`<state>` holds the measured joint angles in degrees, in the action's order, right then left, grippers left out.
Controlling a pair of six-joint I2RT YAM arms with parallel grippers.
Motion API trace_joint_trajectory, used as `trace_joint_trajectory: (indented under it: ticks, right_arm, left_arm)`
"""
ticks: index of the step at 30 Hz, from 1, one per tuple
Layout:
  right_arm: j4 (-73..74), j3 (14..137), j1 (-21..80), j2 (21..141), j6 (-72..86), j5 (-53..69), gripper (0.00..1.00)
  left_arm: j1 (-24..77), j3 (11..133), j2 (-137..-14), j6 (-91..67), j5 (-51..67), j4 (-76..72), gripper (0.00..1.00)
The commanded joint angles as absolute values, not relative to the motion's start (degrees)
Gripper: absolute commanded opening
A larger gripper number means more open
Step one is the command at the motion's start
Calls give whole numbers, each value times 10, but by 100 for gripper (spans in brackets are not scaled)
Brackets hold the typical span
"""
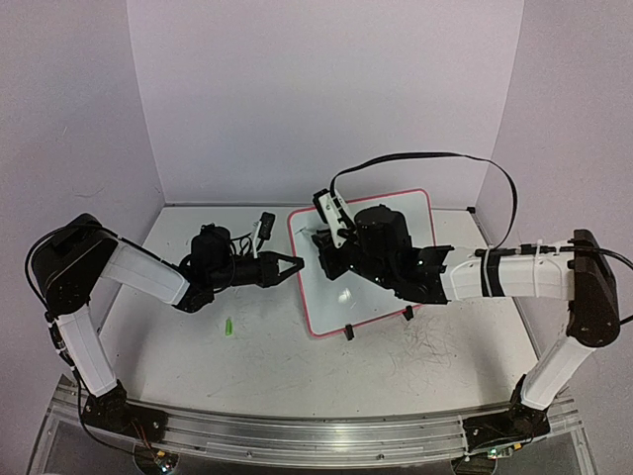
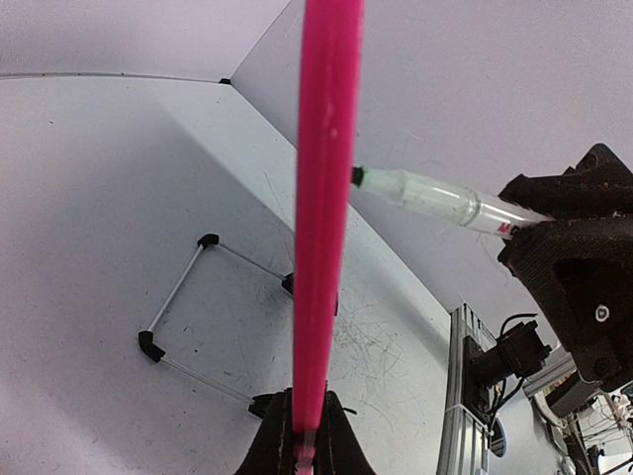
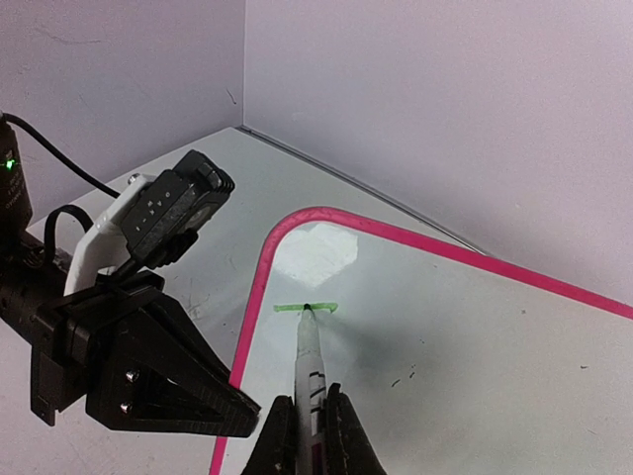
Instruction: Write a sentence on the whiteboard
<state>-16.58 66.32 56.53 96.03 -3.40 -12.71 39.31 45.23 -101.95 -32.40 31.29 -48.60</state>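
The whiteboard (image 1: 376,282), white with a pink rim, stands tilted on black clip feet at the table's middle. My left gripper (image 1: 293,265) is shut on its left rim; in the left wrist view the jaws (image 2: 307,447) pinch the pink rim (image 2: 322,198). My right gripper (image 3: 309,435) is shut on a clear marker (image 3: 310,361) with a green tip. The tip touches the board (image 3: 455,336) near its upper left corner. Of the sentence only one short green horizontal stroke (image 3: 289,308) shows. The marker (image 2: 435,198) also shows in the left wrist view.
A small green marker cap (image 1: 228,326) lies on the grey table left of the board. The tabletop (image 1: 435,346) in front of the board is scribbled. The board's wire stand and feet (image 2: 151,343) rest on the table. Lilac walls close the back and sides.
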Motion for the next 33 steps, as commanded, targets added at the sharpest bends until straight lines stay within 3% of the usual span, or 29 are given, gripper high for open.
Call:
trace_joint_trajectory:
  ticks: [1, 33]
  right_arm:
    - [-155, 678, 564, 965, -27, -144, 0]
    - [-140, 608, 569, 925, 18, -119, 0]
  left_arm:
    - [391, 449, -990, -331, 326, -500, 0]
    - [391, 444, -983, -331, 323, -500, 0]
